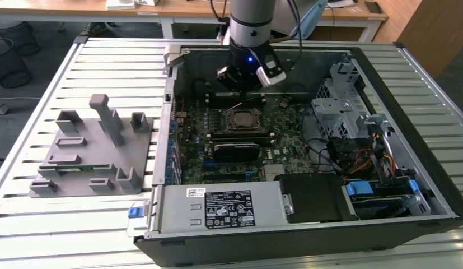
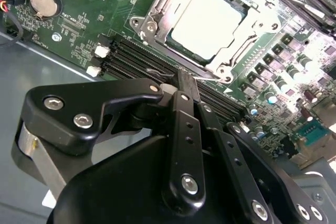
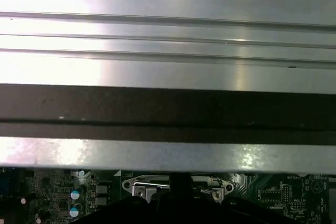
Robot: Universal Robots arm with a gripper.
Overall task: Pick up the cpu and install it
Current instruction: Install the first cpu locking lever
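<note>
Below the black gripper (image 2: 181, 85), the cpu (image 2: 207, 22) is pale silver in a silver frame (image 2: 157, 9), on a green board (image 2: 89, 9). Beside it, grey ribbed table (image 1: 104, 61).

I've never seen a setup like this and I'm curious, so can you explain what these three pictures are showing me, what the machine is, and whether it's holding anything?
It is a robot arm working inside an open computer case on a slatted metal table. The exterior view looks down on the whole scene; the two wrist views come from cameras riding on the arm. The black gripper hangs just behind the socket frame on the green motherboard. The cpu, a shiny square chip, already sits in that frame, with nothing gripping it. A grey parts holder stands at the exterior view's left.
</note>
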